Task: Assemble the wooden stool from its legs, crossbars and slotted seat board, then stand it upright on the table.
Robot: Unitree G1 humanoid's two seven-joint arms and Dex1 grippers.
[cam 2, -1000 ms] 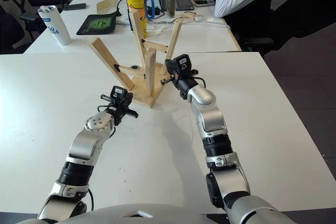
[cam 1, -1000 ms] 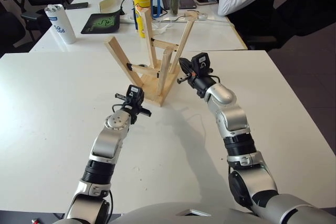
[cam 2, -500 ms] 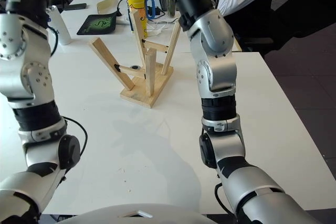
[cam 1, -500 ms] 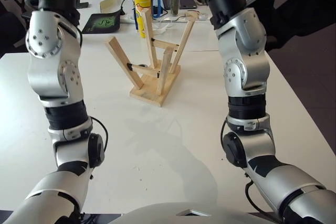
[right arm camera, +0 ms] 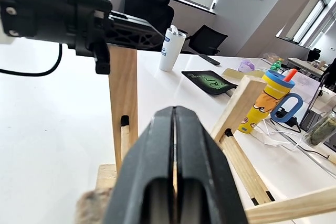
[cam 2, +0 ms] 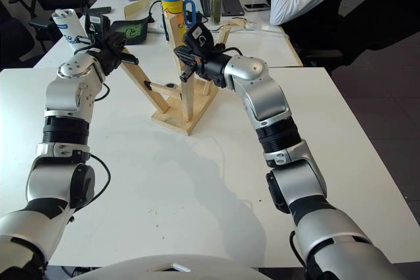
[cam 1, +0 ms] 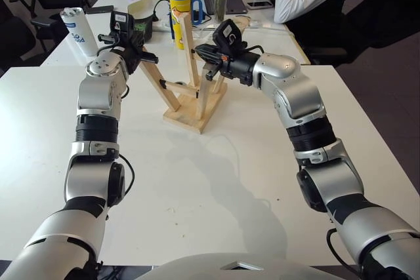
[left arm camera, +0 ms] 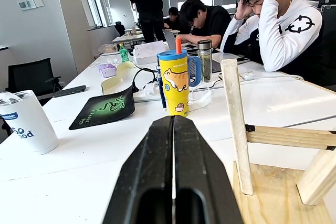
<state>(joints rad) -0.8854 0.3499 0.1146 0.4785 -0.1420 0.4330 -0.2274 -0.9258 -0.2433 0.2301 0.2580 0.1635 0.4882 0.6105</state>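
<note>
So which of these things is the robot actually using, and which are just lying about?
In the job:
stool, upside down: seat board, legs, crossbars
left end effector
right end effector

Lying about:
yellow cup
white tumbler
mouse mat
bottle

Open passage over the surface (cam 1: 216, 181) near and right of the upturned stool (cam 1: 194, 106); far side barred by splayed legs (cam 1: 188, 50), crossbars (cam 1: 176, 85), yellow cup (cam 1: 174, 4).
</note>
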